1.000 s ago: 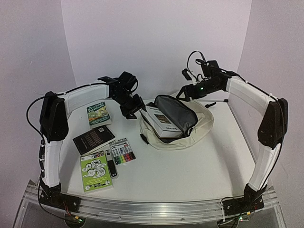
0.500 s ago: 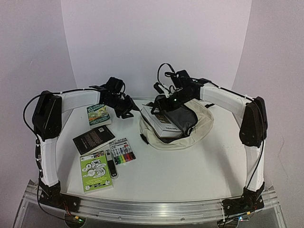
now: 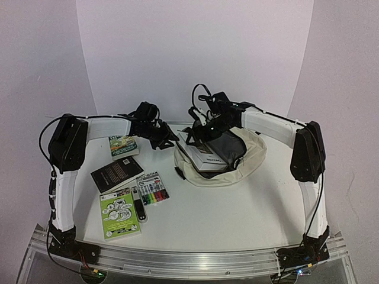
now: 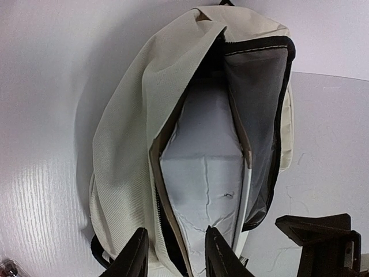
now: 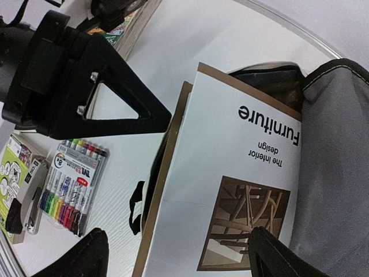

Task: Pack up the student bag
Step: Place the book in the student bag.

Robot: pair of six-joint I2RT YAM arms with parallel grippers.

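Observation:
The student bag [image 3: 246,158] lies open on the table, cream outside, dark grey lining [image 5: 337,173] showing. A white book [image 5: 242,173] titled "The interior design Furniture" sticks out of its mouth. My right gripper [image 5: 181,259] hovers over that book's cover, jaws wide open and holding nothing. Just left of the bag's mouth, my left gripper [image 4: 176,254] points into it. Its fingers [image 4: 138,254] stand partly closed and apart, framing the bag's zip edge [image 4: 158,202] and the book's corner without clearly touching either.
Left of the bag lie a green-covered book [image 3: 124,145], a black notebook [image 3: 116,173], a pack of coloured markers [image 3: 153,189], a green booklet [image 3: 120,213] and a dark stapler-like item [image 3: 138,206]. The back wall stands close behind both grippers.
The right arm has swung left from behind the bag to hover over the protruding book. The left gripper has narrowed its jaws and shifted slightly back and left.

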